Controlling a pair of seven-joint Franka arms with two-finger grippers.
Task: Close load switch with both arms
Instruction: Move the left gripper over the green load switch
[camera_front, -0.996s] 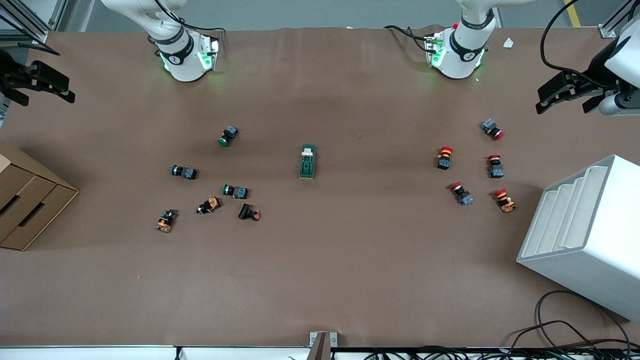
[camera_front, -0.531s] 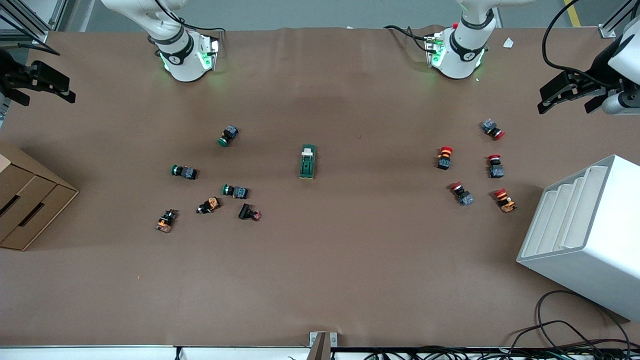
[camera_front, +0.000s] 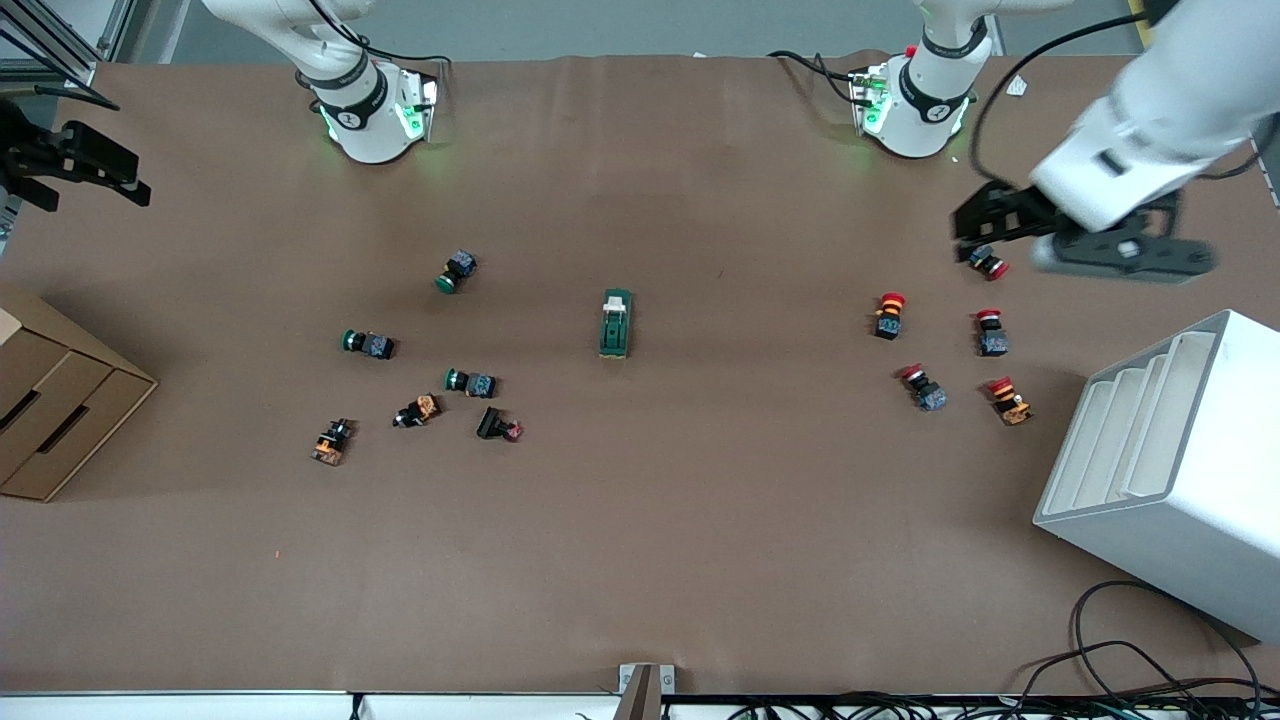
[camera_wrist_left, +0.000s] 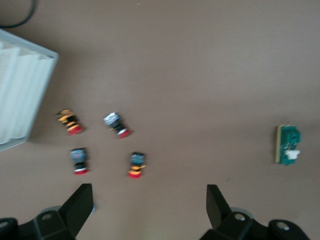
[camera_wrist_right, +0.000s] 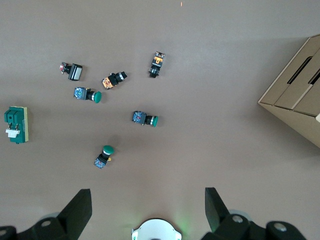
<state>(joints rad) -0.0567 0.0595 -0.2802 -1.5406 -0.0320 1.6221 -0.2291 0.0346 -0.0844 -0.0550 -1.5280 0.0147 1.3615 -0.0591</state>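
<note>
Swinging inward from the table's edge, my left gripper (camera_front: 985, 232) has come over the red push buttons (camera_front: 985, 330) at the left arm's end since half a second ago, while nothing on the table has shifted. Its fingers (camera_wrist_left: 80, 205) stand wide apart in the left wrist view, gripping nothing, which I judge suits an approach with no contact due yet.

My right gripper (camera_front: 75, 170) waits at the right arm's end, above the table edge and farther from the front camera than the cardboard drawer box (camera_front: 50, 400). Its fingers (camera_wrist_right: 77, 205) are spread too, holding nothing.

Between the arms, the load switch (camera_front: 616, 323) lies flat mid-table, well apart from both grippers, with its cream lever (camera_front: 616, 301) at the end toward the robot bases. It sits clear of the green and orange push buttons (camera_front: 420, 380) toward the right arm's end, so I expect room to come at it from both ends. I judge the task barely begun: one arm would need to steady the green body while the other presses the lever.

A white tray rack (camera_front: 1170, 460) stands near the front camera at the left arm's end.
</note>
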